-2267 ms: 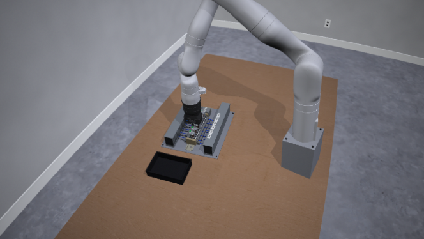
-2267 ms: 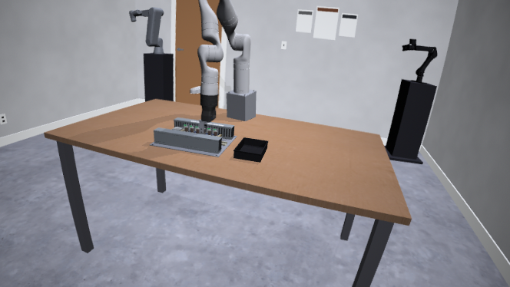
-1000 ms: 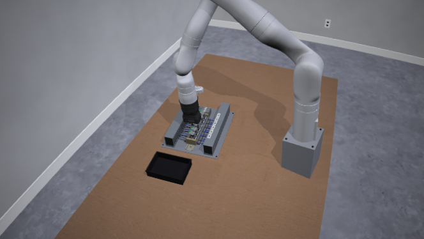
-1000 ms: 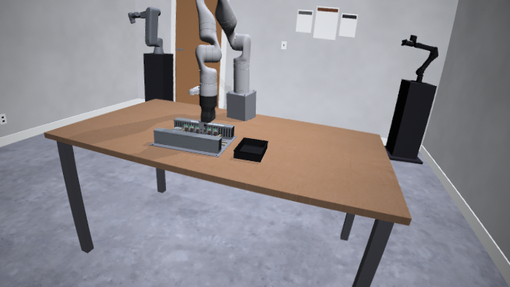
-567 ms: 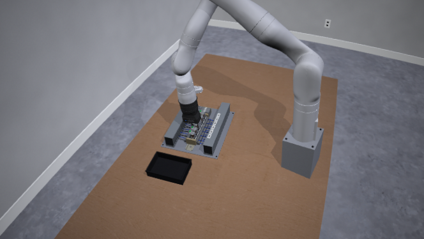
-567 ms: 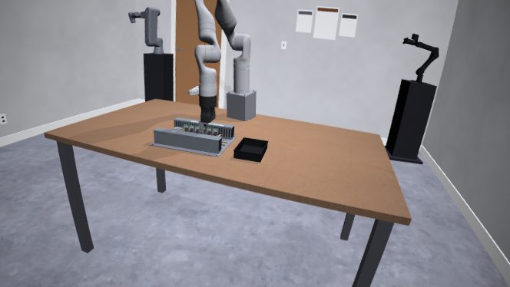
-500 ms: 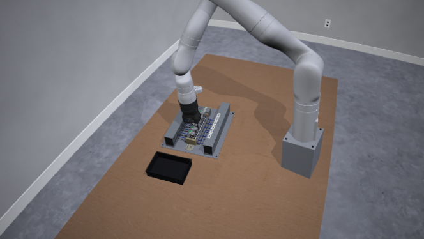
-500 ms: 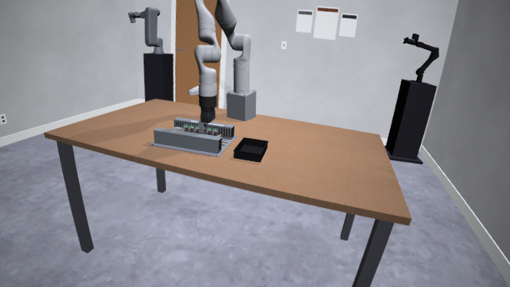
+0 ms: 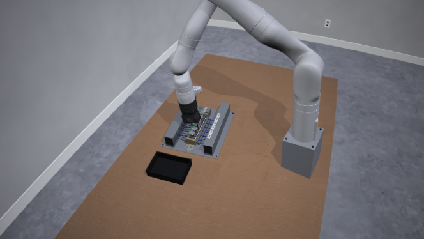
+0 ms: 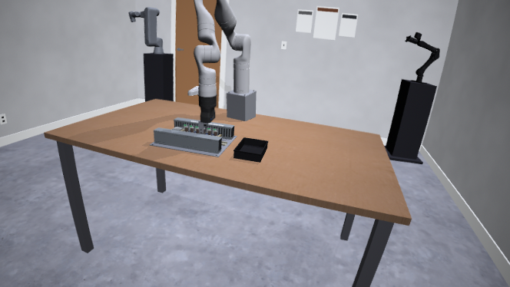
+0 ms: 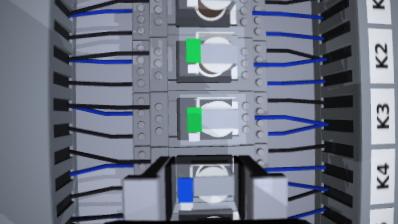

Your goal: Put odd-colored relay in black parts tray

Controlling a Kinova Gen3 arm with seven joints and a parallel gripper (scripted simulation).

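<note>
The grey relay panel (image 9: 198, 131) lies flat on the table, with a row of relays between two wiring ducts. In the wrist view the relays at K2 (image 11: 205, 60) and K3 (image 11: 206, 120) have green buttons. The relay at K4 (image 11: 205, 191) has a blue button. My gripper (image 11: 204, 178) stands tilted over the panel and is shut on the blue-button relay, one finger on each side, with the relay tipped in its row. The black parts tray (image 9: 169, 167) sits on the table near the panel's front end, empty; it also shows in the exterior view (image 10: 250, 149).
My arm's grey base block (image 9: 301, 151) stands on the table to the right of the panel. Blue and black wires run from the relays to the ducts on both sides. Two other arms on black pedestals (image 10: 410, 120) stand off the table.
</note>
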